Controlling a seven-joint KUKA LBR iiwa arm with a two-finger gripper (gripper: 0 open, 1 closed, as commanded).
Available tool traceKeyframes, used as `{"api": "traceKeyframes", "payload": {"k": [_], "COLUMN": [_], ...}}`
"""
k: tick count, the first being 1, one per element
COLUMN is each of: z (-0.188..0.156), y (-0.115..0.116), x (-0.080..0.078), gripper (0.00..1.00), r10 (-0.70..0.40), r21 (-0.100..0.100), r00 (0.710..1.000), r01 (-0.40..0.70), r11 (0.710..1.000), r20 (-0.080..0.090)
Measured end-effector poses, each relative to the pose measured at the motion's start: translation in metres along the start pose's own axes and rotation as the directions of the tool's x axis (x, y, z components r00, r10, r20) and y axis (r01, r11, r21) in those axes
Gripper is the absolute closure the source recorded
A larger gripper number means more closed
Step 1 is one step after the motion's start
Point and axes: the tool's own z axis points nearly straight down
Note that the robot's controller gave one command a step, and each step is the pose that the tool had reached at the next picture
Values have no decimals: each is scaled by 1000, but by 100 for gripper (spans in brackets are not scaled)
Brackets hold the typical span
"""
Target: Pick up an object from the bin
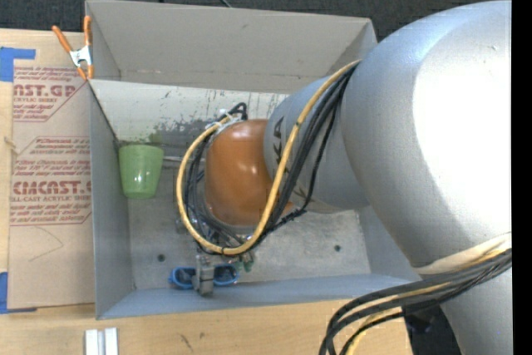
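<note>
My gripper [204,278] pokes out below the arm's wrist, low in the bin and close to its front wall. A small blue thing [179,278] lies on the floor right at the gripper, with blue showing on both sides of it. Whether the gripper grips it is hidden. A light green plastic cup [140,170] lies on its side against the bin's left wall, well away from the gripper.
The arm with its orange cover and looped cables hangs over the middle and right of the bin and hides the floor beneath. Bare scuffed floor shows between the cup and the blue thing.
</note>
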Motion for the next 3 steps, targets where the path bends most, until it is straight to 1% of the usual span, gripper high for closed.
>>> {"api": "traceKeyframes", "payload": {"k": [1,2,3], "z": [1,0,1], "y": [0,0,0], "x": [3,0,2], "gripper": [100,0,100], "r10": [-1,0,-2], "r21": [2,0,1], "r00": [1000,1000,1000], "r01": [1,0,2], "r11": [1000,1000,1000], "r20": [-11,-1,-10]}}
